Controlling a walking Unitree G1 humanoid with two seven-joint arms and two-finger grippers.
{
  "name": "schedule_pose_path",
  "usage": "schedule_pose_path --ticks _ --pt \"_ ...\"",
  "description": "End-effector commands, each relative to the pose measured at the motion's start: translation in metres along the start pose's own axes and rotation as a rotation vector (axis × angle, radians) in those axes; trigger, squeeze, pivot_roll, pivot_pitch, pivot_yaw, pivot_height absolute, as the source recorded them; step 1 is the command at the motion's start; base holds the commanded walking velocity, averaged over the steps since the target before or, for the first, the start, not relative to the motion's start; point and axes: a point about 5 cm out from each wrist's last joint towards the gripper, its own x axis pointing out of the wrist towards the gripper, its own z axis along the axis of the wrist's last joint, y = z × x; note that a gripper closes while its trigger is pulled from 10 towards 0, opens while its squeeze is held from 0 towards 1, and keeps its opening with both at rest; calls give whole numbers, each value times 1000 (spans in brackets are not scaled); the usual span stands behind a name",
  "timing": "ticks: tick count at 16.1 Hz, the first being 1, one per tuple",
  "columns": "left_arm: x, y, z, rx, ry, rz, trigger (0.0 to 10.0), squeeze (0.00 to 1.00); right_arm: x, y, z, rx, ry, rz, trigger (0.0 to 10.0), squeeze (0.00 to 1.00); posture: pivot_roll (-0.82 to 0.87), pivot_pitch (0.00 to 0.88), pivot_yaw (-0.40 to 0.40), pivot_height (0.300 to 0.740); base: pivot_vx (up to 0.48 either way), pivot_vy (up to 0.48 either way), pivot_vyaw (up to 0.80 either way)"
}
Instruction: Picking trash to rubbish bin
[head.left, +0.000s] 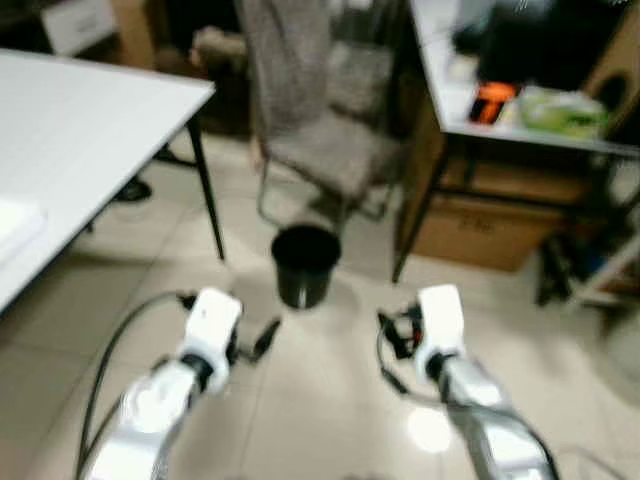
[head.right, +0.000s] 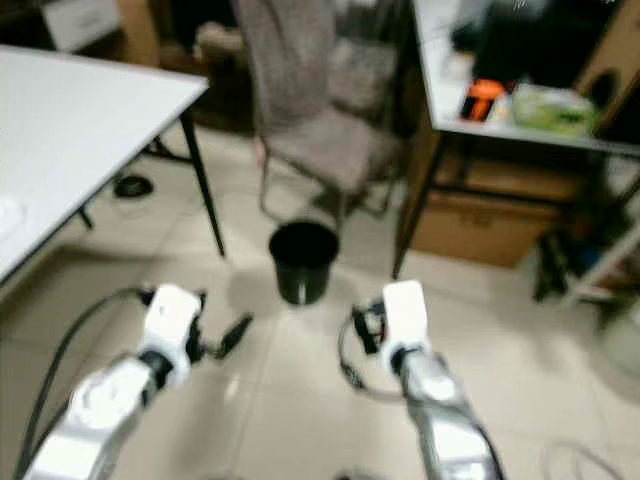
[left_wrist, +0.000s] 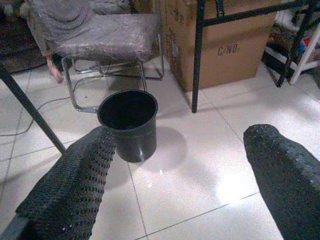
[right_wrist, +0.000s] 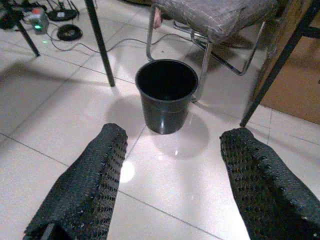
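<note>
Bin (head.left: 305, 262) upright on bare tile between table leg (head.left: 207, 190) and desk leg (head.left: 415, 215), left gripper (left_wrist: 180, 175) and right gripper (right_wrist: 172, 180) — fingers apart, empty.

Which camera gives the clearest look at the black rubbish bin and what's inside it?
The right wrist view: the black bin sits sharp between open fingers, its dark interior showing no visible trash. The left wrist view shows it sharp too, but more off to one side. Both eye views show it small and blurred, beyond both grippers.
</note>
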Motion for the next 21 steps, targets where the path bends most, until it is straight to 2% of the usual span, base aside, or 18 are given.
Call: schedule_pose_path --ticks 1,11,13,21 --pt "0 -3 -1 -2 4 -7 10000 0 0 -3 2 -16 -6 -10 10000 0 -1 34 -48 740 -296 0 0" --pt "-1 -2 3 -5 -9 2 10000 0 2 1 10 -13 -45 36 10000 0 4 36 -54 740 -297 0 0" --pt "-1 0 6 -9 -19 15 10000 0 4 8 13 -107 -43 90 10000 0 12 36 -63 740 -296 0 800" --pt "0 4 16 -13 -48 40 10000 0 7 17 22 -149 -74 163 10000 0 17 39 -72 740 -295 0 800"
